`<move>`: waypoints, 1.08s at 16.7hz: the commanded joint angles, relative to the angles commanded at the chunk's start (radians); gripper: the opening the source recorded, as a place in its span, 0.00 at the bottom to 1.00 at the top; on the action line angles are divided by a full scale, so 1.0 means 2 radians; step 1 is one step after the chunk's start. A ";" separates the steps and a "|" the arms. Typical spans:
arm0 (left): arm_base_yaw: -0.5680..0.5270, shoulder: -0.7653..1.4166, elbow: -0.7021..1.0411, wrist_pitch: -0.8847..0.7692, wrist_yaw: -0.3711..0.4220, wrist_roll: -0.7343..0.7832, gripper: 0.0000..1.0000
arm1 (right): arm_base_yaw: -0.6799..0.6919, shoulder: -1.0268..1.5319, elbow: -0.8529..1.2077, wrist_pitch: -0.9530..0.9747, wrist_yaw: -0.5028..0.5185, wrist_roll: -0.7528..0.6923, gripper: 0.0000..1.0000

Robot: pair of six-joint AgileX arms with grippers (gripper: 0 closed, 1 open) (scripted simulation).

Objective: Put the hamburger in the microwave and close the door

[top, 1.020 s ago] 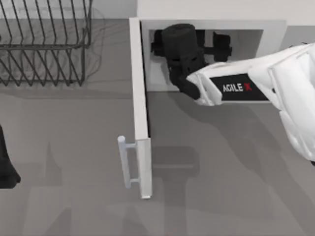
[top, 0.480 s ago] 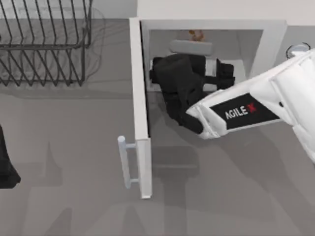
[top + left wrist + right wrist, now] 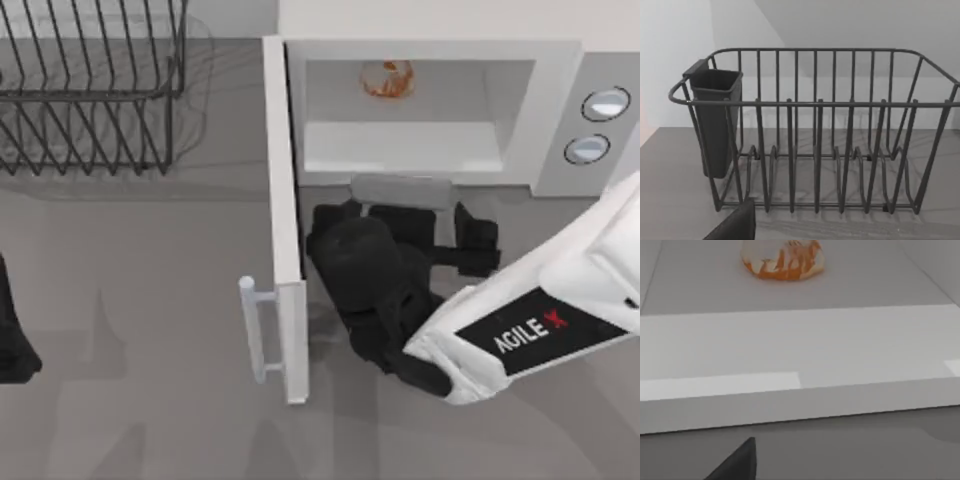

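The hamburger [image 3: 386, 78], a small cream bun with orange patches, lies deep in the white microwave [image 3: 560, 60] cavity; in the right wrist view the hamburger [image 3: 784, 260] sits alone on the cavity floor. The door [image 3: 283, 190] stands wide open, and its handle [image 3: 254, 330] points to the table's left. My right gripper [image 3: 400, 200] hangs open just outside the cavity's front edge, holding nothing; one dark fingertip [image 3: 737, 462] shows in its wrist view. At the table's left edge my left gripper [image 3: 12, 340] is parked, open.
A black wire rack [image 3: 90, 90] stands at the back left, with a dark cup-shaped holder [image 3: 715, 120] hung on one end. Two round knobs [image 3: 596, 125] sit on the microwave's grey side panel. Bare table spreads in front of the open door.
My right gripper has backed out of the microwave cavity towards the table's front. It left the hamburger inside, which now lies uncovered. The door and left arm have not moved.
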 joint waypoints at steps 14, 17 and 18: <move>0.000 0.000 0.000 0.000 0.000 0.000 1.00 | 0.001 -0.117 0.030 -0.156 0.001 0.002 1.00; 0.000 0.000 0.000 0.000 0.000 0.000 1.00 | 0.002 -0.143 0.040 -0.184 0.001 0.003 1.00; 0.000 0.000 0.000 0.000 0.000 0.000 1.00 | 0.002 -0.144 0.040 -0.185 0.001 0.003 1.00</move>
